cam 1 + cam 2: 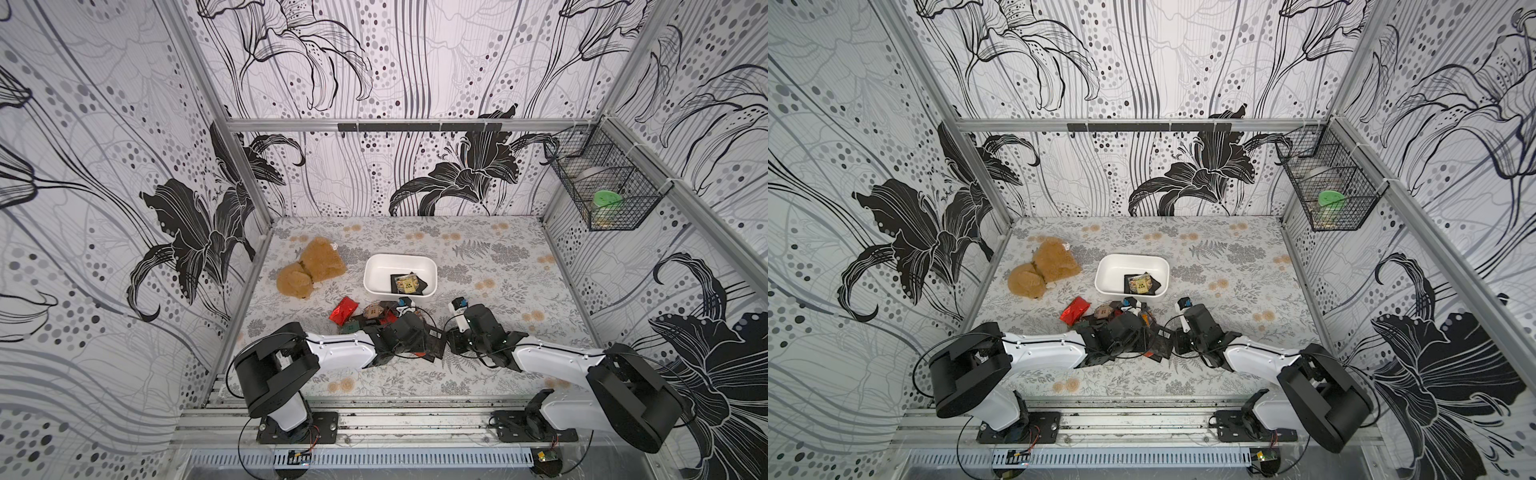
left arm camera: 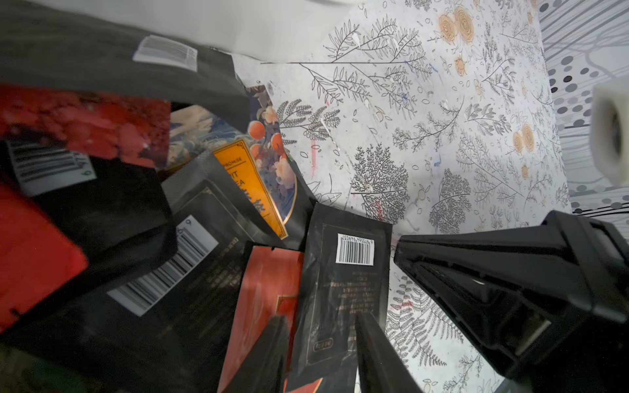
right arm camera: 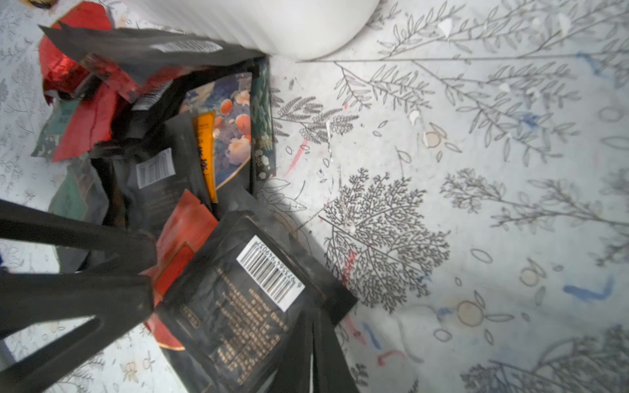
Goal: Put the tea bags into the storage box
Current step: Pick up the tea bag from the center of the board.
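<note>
right wrist shows right gripper [image 3: 313, 340] clamped on a black tea bag [image 3: 235, 306] beside the storage box [image 3: 272, 27]; left gripper [image 2: 320, 320] sits astride it, apart. pickup underway; next, lift over rim.

The tabletop [image 1: 498, 257], covered in a grey fern-and-flower print, carries the white storage box [image 1: 380, 274] near its middle. A loose heap of tea bags [image 1: 376, 312] lies just beside the box's near long side, with a crumpled red foil sachet [image 1: 344, 311] at the heap's left edge. A brown plush toy [image 1: 316, 266] lies left of the box.
</note>
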Controlling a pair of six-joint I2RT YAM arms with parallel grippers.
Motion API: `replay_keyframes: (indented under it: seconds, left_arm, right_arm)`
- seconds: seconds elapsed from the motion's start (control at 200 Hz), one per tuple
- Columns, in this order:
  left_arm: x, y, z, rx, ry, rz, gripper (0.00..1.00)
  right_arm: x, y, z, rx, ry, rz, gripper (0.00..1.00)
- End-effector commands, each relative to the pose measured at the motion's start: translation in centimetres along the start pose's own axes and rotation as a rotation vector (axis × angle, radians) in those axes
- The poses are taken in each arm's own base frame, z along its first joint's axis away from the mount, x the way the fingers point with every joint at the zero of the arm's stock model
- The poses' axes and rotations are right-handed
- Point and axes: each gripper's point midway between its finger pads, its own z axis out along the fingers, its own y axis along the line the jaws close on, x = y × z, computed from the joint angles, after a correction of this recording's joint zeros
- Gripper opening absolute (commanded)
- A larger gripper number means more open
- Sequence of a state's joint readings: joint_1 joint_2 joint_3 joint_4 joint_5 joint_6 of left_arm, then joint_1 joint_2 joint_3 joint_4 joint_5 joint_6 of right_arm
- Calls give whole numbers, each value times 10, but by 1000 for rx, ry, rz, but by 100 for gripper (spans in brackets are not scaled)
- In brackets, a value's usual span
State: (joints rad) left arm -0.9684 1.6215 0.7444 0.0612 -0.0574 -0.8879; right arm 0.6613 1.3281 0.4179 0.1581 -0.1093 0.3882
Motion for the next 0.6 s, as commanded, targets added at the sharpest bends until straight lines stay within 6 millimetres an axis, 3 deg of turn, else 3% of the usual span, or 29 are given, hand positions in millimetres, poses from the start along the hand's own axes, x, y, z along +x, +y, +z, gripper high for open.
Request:
replay_keyframes:
  seconds: [0.0,0.596]
  left_arm:
    - [-11,-17,4,61,-16,5,38]
    - [0,-10,13,51,23,-16,38]
  right_arm:
    - [-7,6,2,-12,1,-1,8]
    - [6,3,12,12,66,2,7]
